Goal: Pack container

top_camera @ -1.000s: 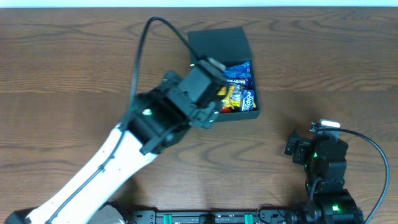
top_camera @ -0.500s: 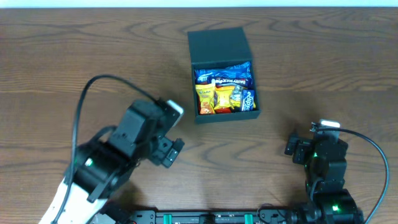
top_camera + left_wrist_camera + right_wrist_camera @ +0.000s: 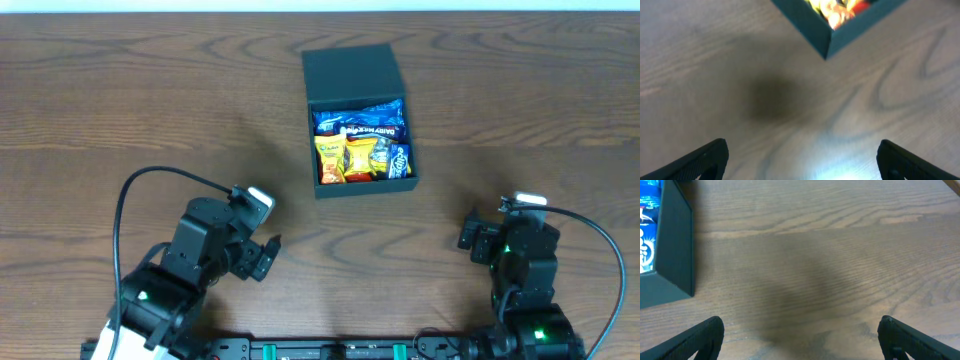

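The container (image 3: 361,184) stood on the table (image 3: 120,100), in the far half and a little right of centre. Its lid (image 3: 352,72) was open and lay back flat on the far side, away from the arms. The box was filled with snack packets. A blue packet (image 3: 362,120) lay across the far part. Two yellow packets (image 3: 332,158) sat in the near left part, and a small blue packet (image 3: 399,160) occupied the near right corner. A little red showed at the near wall (what it belonged to could not be told).

The left gripper (image 3: 802,165) hung over bare wood towards the near edge, to the left of the container and well apart from it. Its jaws were spread wide with nothing between them. In the left wrist view only a near corner of the container showed at the top, blurred, with a dark shadow on the wood below it.

The right gripper (image 3: 800,342) was near the table's front edge, to the right of the container and well apart from it. Its jaws were likewise wide apart and held nothing. The right wrist view caught one side wall of the container at far left.

A black cable (image 3: 140,190) looped over the left arm.
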`<state>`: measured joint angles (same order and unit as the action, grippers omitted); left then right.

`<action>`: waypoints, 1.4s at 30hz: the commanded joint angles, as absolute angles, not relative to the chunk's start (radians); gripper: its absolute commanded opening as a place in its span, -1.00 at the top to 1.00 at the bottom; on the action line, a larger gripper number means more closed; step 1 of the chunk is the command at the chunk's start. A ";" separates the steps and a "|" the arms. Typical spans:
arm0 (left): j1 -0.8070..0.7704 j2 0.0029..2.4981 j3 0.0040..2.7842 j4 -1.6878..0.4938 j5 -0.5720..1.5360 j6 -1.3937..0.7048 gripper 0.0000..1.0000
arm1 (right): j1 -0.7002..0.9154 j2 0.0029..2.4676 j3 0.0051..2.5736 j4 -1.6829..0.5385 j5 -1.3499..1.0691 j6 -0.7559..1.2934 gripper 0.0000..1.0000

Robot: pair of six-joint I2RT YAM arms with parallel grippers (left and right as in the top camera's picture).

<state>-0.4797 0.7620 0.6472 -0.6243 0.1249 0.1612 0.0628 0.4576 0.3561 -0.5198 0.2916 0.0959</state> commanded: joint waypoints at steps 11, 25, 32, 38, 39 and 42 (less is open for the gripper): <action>-0.463 0.757 0.571 -0.603 0.146 0.149 -0.91 | 0.059 0.456 0.352 -0.515 0.235 0.118 -0.99; -0.463 0.757 0.571 -0.632 0.147 0.149 -0.91 | 0.059 0.470 0.353 -0.506 -0.108 0.781 -0.99; -0.463 0.757 0.571 -0.632 0.147 0.149 -0.91 | 0.059 0.638 0.477 -0.543 -0.109 0.822 -0.99; -0.463 0.757 0.571 -0.632 0.147 0.149 -0.91 | 0.057 0.852 0.672 -0.593 -0.094 0.824 -0.98; -0.463 0.757 0.571 -0.632 0.147 0.149 -0.91 | 0.057 0.883 0.706 -0.603 -0.095 0.836 -0.98; -0.463 0.757 0.571 -0.632 0.147 0.149 -0.91 | 0.057 0.994 0.840 -0.620 -0.142 0.749 -0.98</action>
<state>-0.4664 0.7620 0.5762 -0.6289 0.1516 0.1547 0.0628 0.9298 0.7444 -0.6178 -0.1062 0.8024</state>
